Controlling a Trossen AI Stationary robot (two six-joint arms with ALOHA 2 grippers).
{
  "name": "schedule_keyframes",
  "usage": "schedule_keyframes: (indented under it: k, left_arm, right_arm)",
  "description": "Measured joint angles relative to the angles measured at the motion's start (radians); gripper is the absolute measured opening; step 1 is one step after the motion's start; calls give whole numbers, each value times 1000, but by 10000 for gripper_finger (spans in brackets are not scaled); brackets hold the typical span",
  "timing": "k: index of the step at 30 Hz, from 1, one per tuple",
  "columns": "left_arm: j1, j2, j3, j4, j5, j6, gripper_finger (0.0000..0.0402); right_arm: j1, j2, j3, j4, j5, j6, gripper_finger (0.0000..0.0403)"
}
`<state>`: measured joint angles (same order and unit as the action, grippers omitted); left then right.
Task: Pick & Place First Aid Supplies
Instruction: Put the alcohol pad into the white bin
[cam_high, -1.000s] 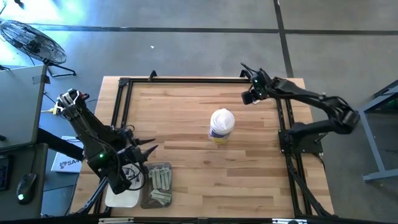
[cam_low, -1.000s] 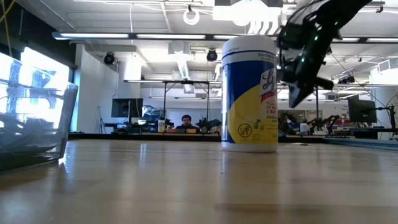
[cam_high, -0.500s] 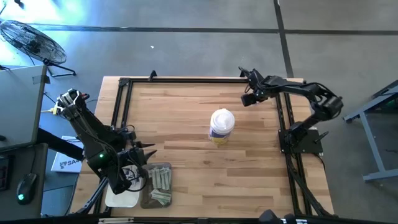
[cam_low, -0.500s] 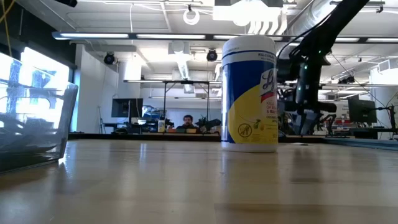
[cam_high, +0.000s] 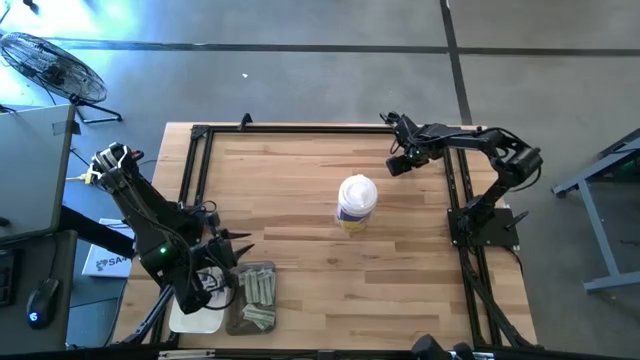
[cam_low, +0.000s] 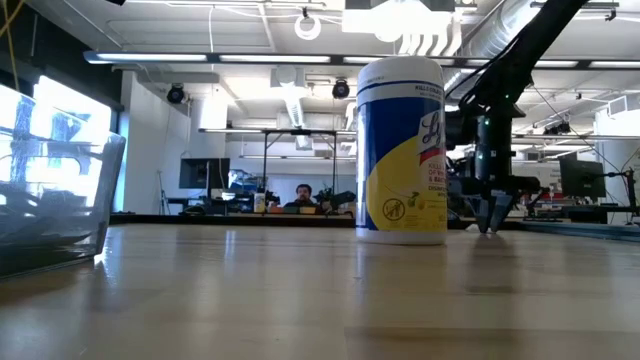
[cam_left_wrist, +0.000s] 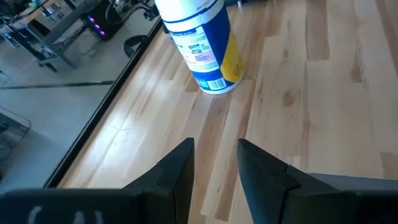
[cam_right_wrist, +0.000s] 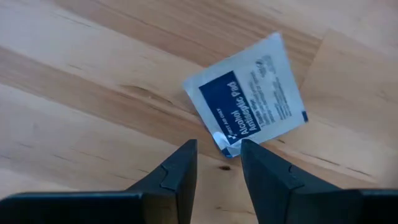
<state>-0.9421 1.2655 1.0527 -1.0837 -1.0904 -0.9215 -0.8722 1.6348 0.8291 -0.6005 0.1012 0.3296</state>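
**Right gripper parted over an alcohol pad at the table's far side**

The right gripper (cam_right_wrist: 217, 163) hung low over the wooden table (cam_high: 300, 200), its two dark fingers (cam_right_wrist: 177, 171) standing a little apart with nothing between them. Just ahead of the fingertips lay a square white packet (cam_right_wrist: 249, 93) with a blue panel reading "Alcohol Antiseptic Pad", flat on the boards and turned at an angle, one corner lying at the gap between the fingers. I could not tell whether the tips touched it. In the high view the right gripper (cam_high: 398, 165) was near the far right corner of the table, inside the black frame (cam_high: 195, 170); the packet itself was too small to make out there. In the low view the same gripper (cam_low: 488, 225) pointed straight down, tips almost at the tabletop.

Between the two arms stood a cylindrical canister (cam_high: 356, 203) with a white lid and a blue and yellow label, upright and well apart from the packet.

At the near left corner sat a clear bin (cam_high: 255, 298) holding narrow pale green-white strips (cam_high: 258, 290), with a white tray (cam_high: 195, 315) just beside it. The left gripper (cam_high: 235, 250) waited above that corner, its fingers (cam_left_wrist: 177, 171) also apart and empty, pointing across the table toward the canister.

A person sat in the room far beyond the table (cam_low: 299, 196).
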Motion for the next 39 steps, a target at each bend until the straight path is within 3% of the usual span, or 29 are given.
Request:
schedule_keyframes:
  k: [12, 18, 23, 39]
  left_arm:
    - [0, 0, 0, 97, -74, 0, 119]
    - [0, 0, 0, 96, -124, 0, 119]
    - [0, 0, 0, 96, -124, 0, 119]
    - [0, 0, 0, 120, -166, 0, 119]
  right_arm:
    - [2, 2, 1, 23, 8, -32, 108]
    - [2, 2, 1, 42, -59, -25, 95]
    - [2, 2, 1, 45, -25, -69, 82]
    - [2, 2, 0, 45, -27, -69, 10]
